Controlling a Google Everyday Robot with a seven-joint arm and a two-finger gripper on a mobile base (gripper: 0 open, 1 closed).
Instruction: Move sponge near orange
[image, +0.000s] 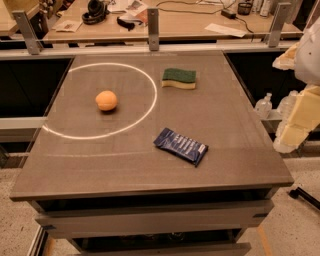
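Camera view shows the sponge (179, 78) lying flat at the table's (235, 125) 1 o'clock, just outside the white circle (156, 95) that rings the orange (106, 100) at 10 o'clock, while the gripper (296, 120) hangs off the 3 o'clock edge, its state impossible to tell.

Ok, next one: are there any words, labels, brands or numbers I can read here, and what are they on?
dark blue snack wrapper: pale print across it, too blurred to read.
papers on the back desk: too small to read.
sponge, orange: no text.
table: no text, only a painted white circle.
gripper: not in view; only the padded arm shows at the right edge, unlabelled.
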